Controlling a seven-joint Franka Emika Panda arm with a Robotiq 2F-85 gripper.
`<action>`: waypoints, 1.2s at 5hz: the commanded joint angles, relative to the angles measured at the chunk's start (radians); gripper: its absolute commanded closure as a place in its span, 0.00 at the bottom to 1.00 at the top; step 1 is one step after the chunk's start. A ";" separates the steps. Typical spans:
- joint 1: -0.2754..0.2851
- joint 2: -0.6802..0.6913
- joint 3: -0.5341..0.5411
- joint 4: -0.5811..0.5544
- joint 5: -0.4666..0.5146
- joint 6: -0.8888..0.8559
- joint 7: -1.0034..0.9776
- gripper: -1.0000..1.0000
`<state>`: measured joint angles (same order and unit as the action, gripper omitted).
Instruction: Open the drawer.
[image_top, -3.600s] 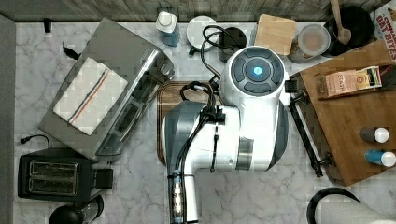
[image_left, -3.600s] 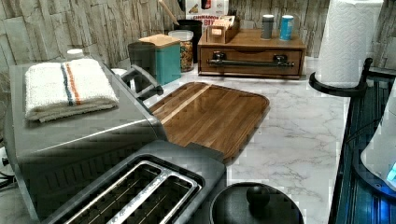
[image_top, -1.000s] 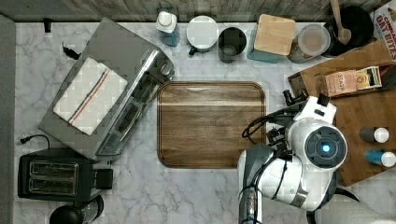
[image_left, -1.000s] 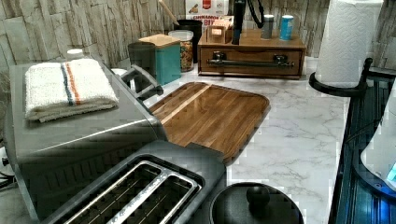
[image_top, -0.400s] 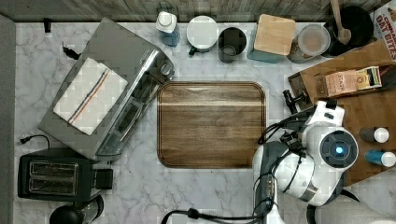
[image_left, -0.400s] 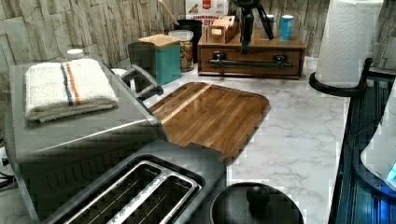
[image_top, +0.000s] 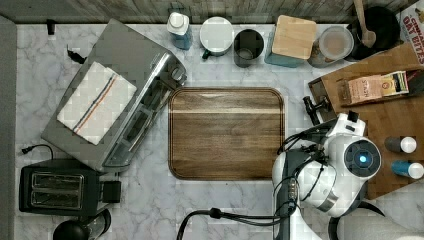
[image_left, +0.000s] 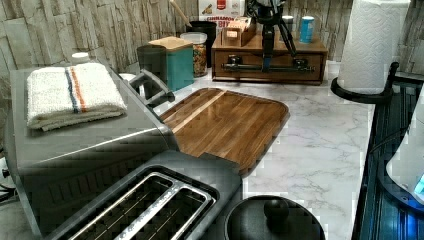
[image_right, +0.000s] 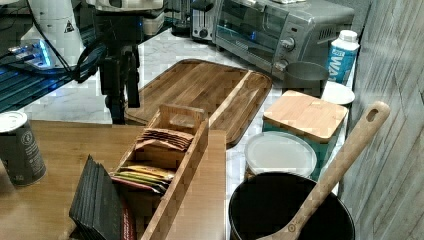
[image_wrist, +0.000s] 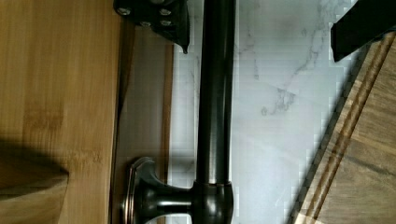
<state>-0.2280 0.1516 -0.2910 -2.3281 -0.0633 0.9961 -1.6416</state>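
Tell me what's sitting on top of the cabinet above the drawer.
On the bamboo cabinet top: a wooden box of tea packets, a dark can and a blue bottle. The drawer is shut, so its contents are hidden.

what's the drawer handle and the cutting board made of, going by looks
The drawer handle looks like metal in a dark, slightly glossy bronze-black finish: a pale sheen runs along the round bar and its flared bracket. The cutting board looks like dark-stained wood with a smooth finish: grain streaks and a routed groove near its rim show. Neither is certain from looks alone.
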 joint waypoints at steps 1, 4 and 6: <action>-0.006 0.056 -0.013 0.072 0.166 0.053 -0.125 0.00; 0.000 0.053 -0.020 0.040 0.135 0.038 -0.113 0.00; -0.055 0.059 0.083 0.058 0.181 -0.119 -0.296 0.00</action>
<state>-0.2827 0.2385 -0.2517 -2.2949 0.0898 0.9614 -1.8115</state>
